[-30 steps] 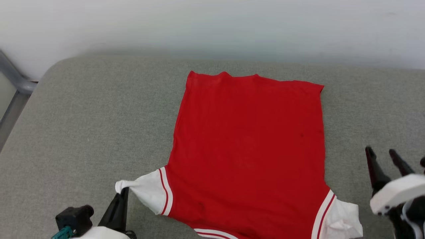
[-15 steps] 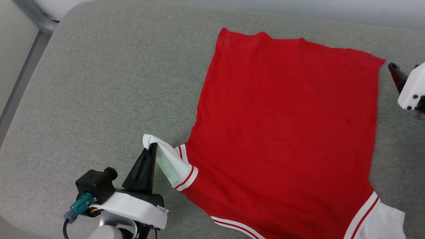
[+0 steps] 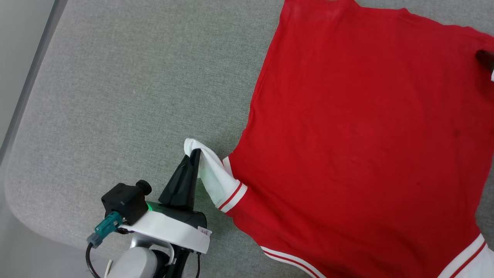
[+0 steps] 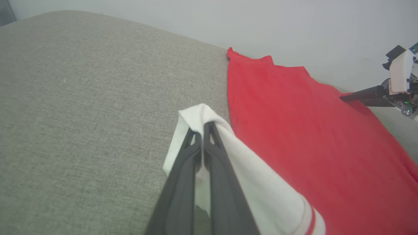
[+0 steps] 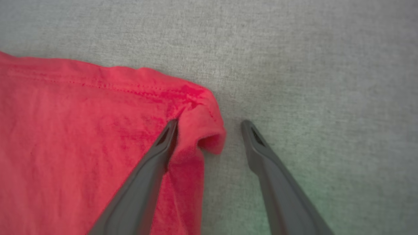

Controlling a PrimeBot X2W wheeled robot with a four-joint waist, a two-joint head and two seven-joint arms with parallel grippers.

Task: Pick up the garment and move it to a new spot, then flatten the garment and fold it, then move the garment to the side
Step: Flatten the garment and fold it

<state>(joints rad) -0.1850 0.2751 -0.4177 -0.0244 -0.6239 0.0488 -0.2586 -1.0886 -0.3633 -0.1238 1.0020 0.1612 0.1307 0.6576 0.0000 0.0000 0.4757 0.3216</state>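
The garment (image 3: 359,135), red with white sleeves, lies spread flat and plain side up on a grey cushion (image 3: 115,96). My left gripper (image 3: 196,152) is shut on the white left sleeve (image 3: 210,173), holding its tip lifted off the cushion; the left wrist view shows the fingers (image 4: 203,125) pinched on the white cloth. At the garment's far right hem corner (image 5: 205,130), my right gripper (image 5: 210,125) is open: one finger presses on the red fabric, the other rests on bare cushion, with the bunched corner between them. Its dark tip (image 3: 487,61) shows at the picture's right edge.
The cushion's rounded left and near edges (image 3: 23,162) drop off beside a grey frame bar (image 3: 32,65). A pale wall (image 4: 261,23) stands behind the cushion's far side. Bare grey cushion stretches to the left of the garment.
The camera has tilted down and closer. My left gripper has kept the sleeve and lowered it a little. My right gripper has travelled from the near right to the far hem corner.
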